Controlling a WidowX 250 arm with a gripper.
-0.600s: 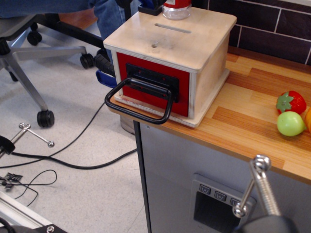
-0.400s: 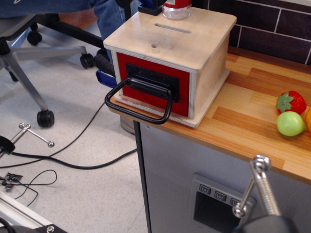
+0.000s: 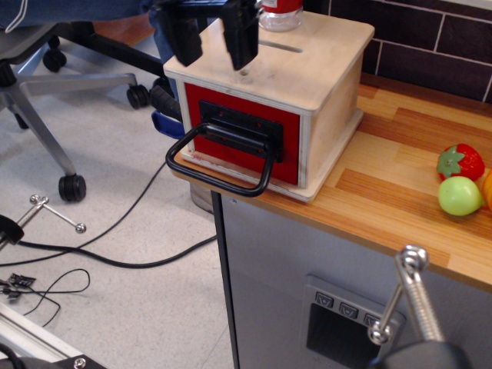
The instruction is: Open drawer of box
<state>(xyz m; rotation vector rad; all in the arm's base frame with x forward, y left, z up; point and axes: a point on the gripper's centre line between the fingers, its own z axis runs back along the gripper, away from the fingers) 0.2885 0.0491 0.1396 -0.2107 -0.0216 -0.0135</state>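
1. A single view looks down at an angle from in front of the box (image 3: 269,92), which serves as landmark, at moderate range.
2. It faces the box's red front, with the dark brick wall (image 3: 430,38) behind it.
3. The wooden counter (image 3: 400,177) runs right of the box; floor (image 3: 115,300) lies left and below.

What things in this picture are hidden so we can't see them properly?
- Black robot gripper: jaws spread, its upper part cut off by the top edge.
- Clear jar with a red label: top cut off.
- Pale plywood box: contents hidden behind the shut red-fronted drawer.
- Orange fruit: cut by the right edge.
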